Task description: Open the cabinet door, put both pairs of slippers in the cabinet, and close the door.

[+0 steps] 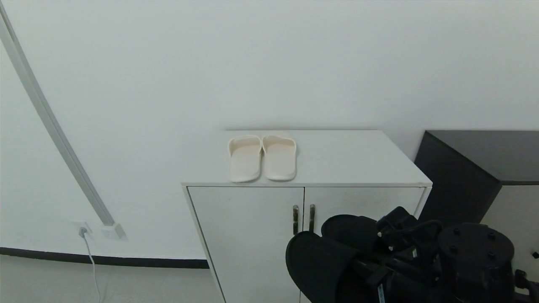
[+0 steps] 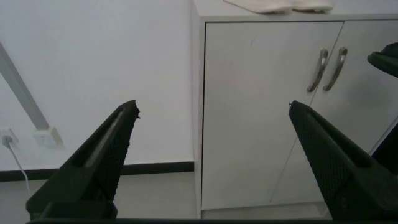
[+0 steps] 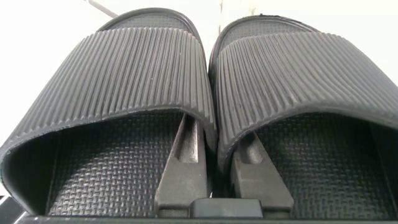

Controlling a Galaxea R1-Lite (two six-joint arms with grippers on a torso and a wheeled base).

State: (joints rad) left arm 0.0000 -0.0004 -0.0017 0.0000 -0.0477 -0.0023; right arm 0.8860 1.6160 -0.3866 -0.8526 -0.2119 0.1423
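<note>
The right end effector [image 3: 216, 134] is clamped on the black slippers [image 3: 143, 68], one finger inside each, before the shut cabinet doors [image 1: 248, 235]. The left end effector [image 2: 213, 109] is held wide apart. The cream slippers [image 1: 262, 158] are laid by the front edge of the cabinet top [image 1: 358, 160].

Head view looks forward and down at the cabinet [image 1: 246, 235] from some way off. Left wrist view faces the same doors [image 2: 267, 112] and handles [image 2: 320, 70] from lower left. Right wrist view sits close on black slippers [image 3: 143, 68].
</note>
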